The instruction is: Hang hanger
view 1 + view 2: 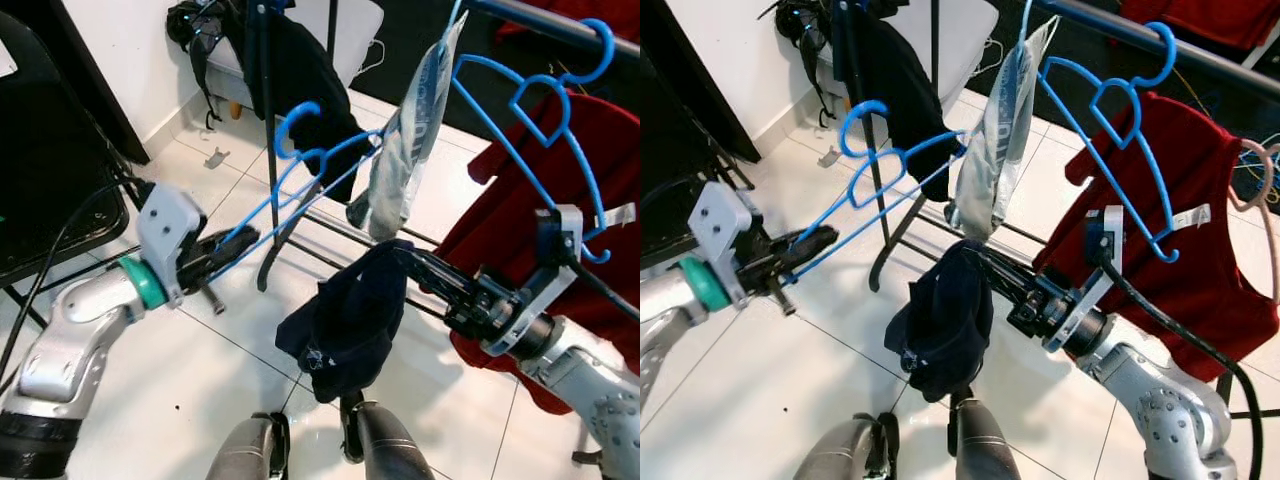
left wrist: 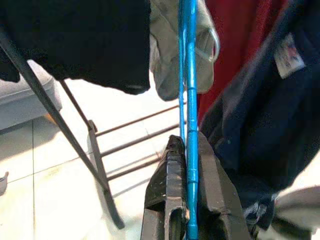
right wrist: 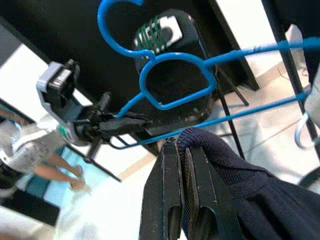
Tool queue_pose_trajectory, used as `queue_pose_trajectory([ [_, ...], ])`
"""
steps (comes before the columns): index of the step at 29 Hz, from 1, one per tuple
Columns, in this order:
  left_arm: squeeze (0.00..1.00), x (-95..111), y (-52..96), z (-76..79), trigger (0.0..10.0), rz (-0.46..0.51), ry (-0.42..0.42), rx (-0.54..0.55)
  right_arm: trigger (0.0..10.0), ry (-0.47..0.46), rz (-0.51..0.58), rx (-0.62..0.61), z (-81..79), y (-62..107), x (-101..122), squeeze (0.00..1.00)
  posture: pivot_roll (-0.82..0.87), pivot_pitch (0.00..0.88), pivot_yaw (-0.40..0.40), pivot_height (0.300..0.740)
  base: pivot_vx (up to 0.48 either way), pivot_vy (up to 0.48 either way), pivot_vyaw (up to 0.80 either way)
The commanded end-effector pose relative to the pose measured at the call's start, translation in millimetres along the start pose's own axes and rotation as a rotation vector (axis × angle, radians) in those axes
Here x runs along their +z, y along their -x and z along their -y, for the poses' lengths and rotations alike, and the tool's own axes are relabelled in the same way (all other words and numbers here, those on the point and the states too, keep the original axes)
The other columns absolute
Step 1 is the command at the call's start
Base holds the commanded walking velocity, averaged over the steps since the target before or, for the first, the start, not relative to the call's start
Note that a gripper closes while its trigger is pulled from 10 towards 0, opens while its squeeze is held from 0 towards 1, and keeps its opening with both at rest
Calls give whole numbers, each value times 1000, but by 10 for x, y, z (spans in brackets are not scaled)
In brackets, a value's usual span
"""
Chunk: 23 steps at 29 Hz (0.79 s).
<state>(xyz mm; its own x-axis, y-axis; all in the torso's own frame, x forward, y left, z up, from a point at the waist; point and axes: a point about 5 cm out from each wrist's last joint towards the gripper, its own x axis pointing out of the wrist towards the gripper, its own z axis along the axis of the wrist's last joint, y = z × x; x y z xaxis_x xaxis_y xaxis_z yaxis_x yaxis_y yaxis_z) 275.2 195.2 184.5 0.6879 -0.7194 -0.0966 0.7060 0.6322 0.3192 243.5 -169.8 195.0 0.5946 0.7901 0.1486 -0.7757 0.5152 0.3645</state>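
The rack point(image 1: 560, 22) crosses the upper right as a dark rail, already carrying a second blue hanger point(image 1: 545, 120) in front of a red garment point(image 1: 560, 180) and, to its left, a pale grey garment point(image 1: 410, 140); a black garment point(image 1: 290, 70) hangs on the upright behind. The right gripper point(image 1: 405, 255) reaches in from the lower right with a navy garment point(image 1: 345, 320) draped over it; in the right wrist view its fingers point(image 3: 172, 200) lie together with the navy cloth pinched against them. The left gripper point(image 1: 225, 248) is clamped on one end of the hanger point(image 1: 300, 165), which juts up and toward the rack with its hook point(image 1: 295, 120) free in the air, well apart from the rail; the left wrist view shows the blue wire running straight between the two fingers point(image 2: 167, 195). The step in hand appears to be dressing the hanger before hanging it. To do it well, keep the left grip firm and the hanger level, feed the garment opening over the free arm with the right gripper, and avoid snagging the pale grey garment just beside the far end. An end grip gives poor leverage, so the hanger is likely to twist under load; move slowly. Only then raise the hook to the bare rail left of the second hanger.
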Motion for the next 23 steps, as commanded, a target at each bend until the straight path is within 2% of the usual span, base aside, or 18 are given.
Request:
queue_pose_trajectory([
  [1, 0, -97, 113, -41, 10000, -55, -19, 7, 0, 46, -6, 11, 29, -8, 49, 0, -73, 215, 36, 740, 0, 0, 0],
  [4, 0, -107, 176, -74, 10000, -76, -30, 18, 0, 59, -11, 17, 52, -30, 73, 0, -66, 214, 31, 740, 0, 0, 0],
  [5, 0, -119, 279, -92, 10000, -118, -56, 19, 0, 70, -19, 36, 71, -78, 97, 0, -46, 215, 22, 740, 0, 0, 0],
  [8, 0, -119, 279, -92, 10000, -118, -56, 19, 0, 70, -19, 36, 71, -78, 97, 0, -46, 215, 22, 740, 0, 0, 0],
  [9, 0, -122, 384, -99, 10000, -152, -72, 16, 0, 79, -28, 58, 85, -132, 118, 0, -27, 213, 15, 740, 0, 0, 0],
  [10, 0, -122, 384, -99, 10000, -152, -72, 16, 0, 79, -28, 58, 85, -132, 118, 0, -27, 213, 15, 740, 0, 0, 0],
  [11, 0, -140, 484, -78, 10000, -197, -92, 4, 0, 86, -35, 83, 99, -210, 132, 0, -10, 211, 7, 740, 0, 0, 0],
  [13, 0, -140, 484, -78, 10000, -197, -92, 4, 0, 86, -35, 83, 99, -210, 132, 0, -10, 211, 7, 740, 0, 0, 0],
  [14, 0, -156, 537, -32, 10000, -220, -93, -11, 0, 88, -37, 106, 109, -286, 141, 0, 7, 207, 1, 740, 0, 0, 0],
  [15, 0, -156, 537, -32, 10000, -220, -93, -11, 0, 88, -37, 106, 109, -286, 141, 0, 7, 207, 1, 740, 0, 0, 0],
  [18, 0, -80, 524, 210, 10000, -159, -45, -72, 0, 88, -30, 178, 94, -470, 192, 0, 21, 204, -18, 740, 0, 0, 0],
  [23, 0, -11, 505, 324, 10000, -123, -49, -116, 0, 84, -19, 245, 47, -571, 266, 0, 23, 208, -17, 740, 0, 0, 0],
])
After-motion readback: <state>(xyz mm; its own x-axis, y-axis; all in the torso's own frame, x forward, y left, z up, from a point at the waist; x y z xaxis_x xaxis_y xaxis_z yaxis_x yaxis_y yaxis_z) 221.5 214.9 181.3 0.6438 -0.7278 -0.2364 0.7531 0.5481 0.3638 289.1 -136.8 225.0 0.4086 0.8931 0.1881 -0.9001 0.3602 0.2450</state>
